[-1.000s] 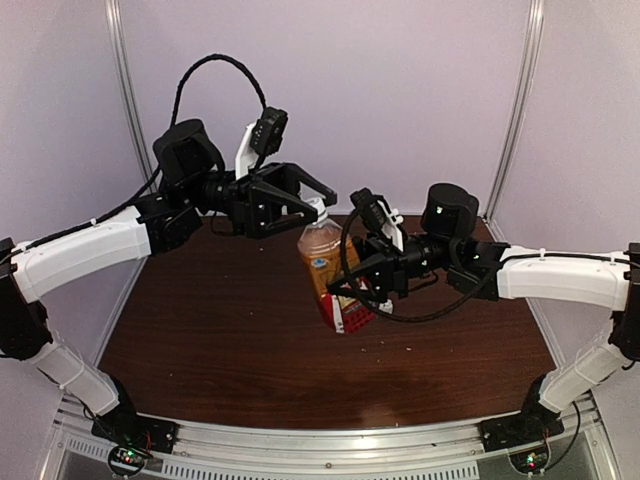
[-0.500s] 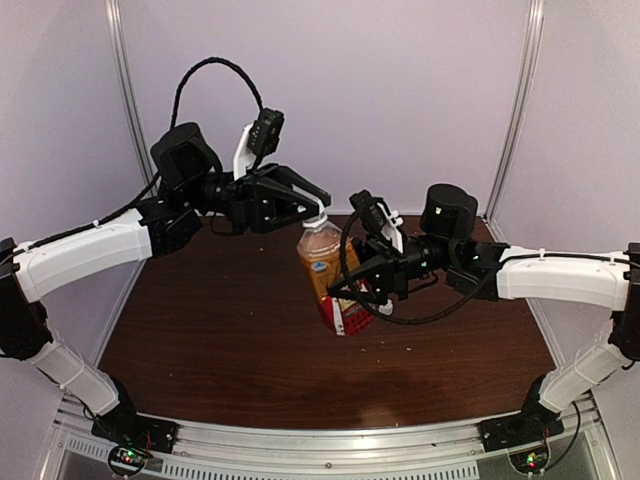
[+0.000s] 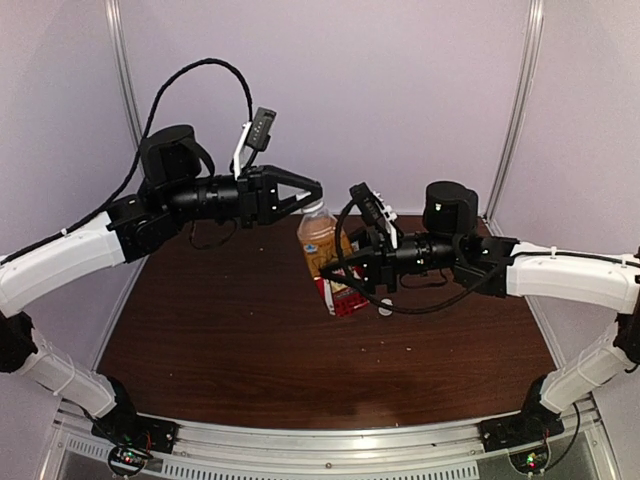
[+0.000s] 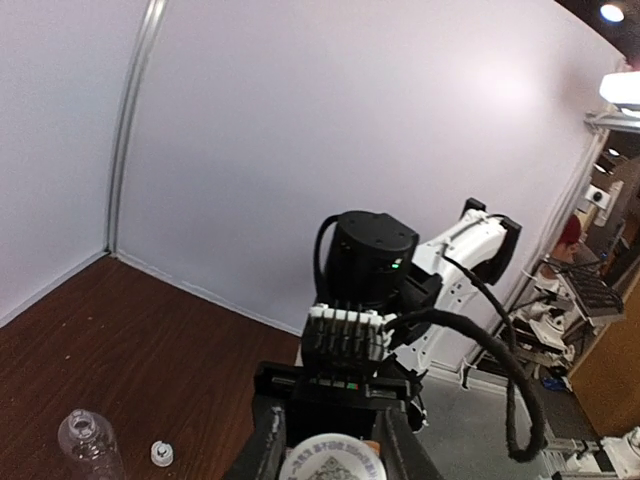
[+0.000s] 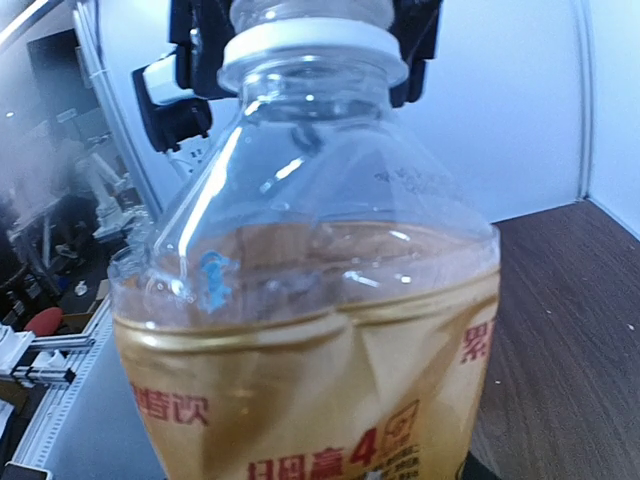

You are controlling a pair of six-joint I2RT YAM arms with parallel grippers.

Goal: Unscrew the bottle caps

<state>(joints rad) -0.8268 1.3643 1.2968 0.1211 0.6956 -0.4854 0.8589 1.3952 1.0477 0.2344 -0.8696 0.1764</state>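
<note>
The amber bottle (image 3: 320,248), with its red and white label, is held above the table, and my right gripper (image 3: 336,272) is shut on its labelled body. Its white bottle cap (image 5: 310,45) sits on the neck, and my left gripper (image 3: 312,192) is shut on it from the left. In the left wrist view the printed cap top (image 4: 330,462) shows between the two fingers (image 4: 265,445). The amber bottle (image 5: 320,330) fills the right wrist view. A clear bottle (image 4: 85,440) stands on the table with a loose white cap (image 4: 160,453) beside it.
The brown table (image 3: 230,340) is walled by pale panels at the back and sides. Both arms meet over its far middle. A small white piece (image 3: 385,308) lies on the table under the right arm.
My left gripper's jaws went from wide open to shut on the amber bottle's cap. The left arm stretched out lower, and the bottle stands more upright in the right gripper.
</note>
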